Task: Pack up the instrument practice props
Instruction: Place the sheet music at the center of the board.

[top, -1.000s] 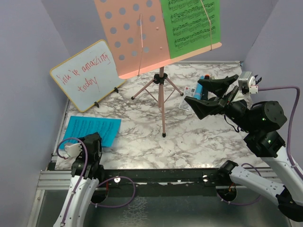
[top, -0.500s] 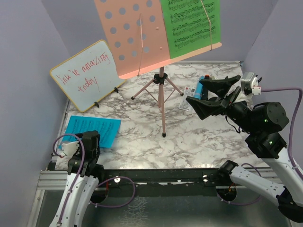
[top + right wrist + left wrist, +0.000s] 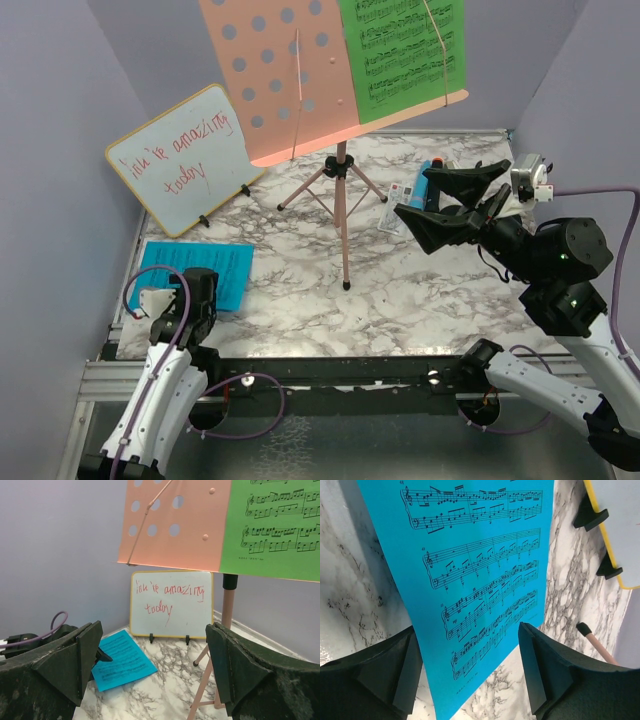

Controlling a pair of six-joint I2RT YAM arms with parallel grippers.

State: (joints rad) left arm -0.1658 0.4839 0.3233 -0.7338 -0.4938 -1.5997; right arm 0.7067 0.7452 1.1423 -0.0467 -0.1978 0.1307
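The pink tripod music holder [image 3: 341, 205] stands mid-table, its perforated tray [image 3: 290, 80] carrying the green music sheet [image 3: 400, 50]; both also show in the right wrist view, the tray [image 3: 175, 525] and the green sheet [image 3: 275, 527]. The blue music sheet [image 3: 200, 270] lies flat at the near left. My left gripper [image 3: 196, 292] is open just above its near corner, and in the left wrist view [image 3: 470, 672] the sheet [image 3: 475, 570] runs between the spread fingers. My right gripper [image 3: 447, 205] is open and empty in the air right of the tripod. A blue microphone [image 3: 428, 168] lies partly hidden behind it.
The yellow-framed whiteboard [image 3: 185, 160] with red writing leans at the back left on black feet [image 3: 590, 517]. A small white object [image 3: 395, 195] lies by the tripod's right leg. Purple walls close in the table on three sides. The tripod legs spread over the middle.
The left wrist has edged forward and turned over the blue sheet's near corner. The right gripper has drifted slightly right and stays open.
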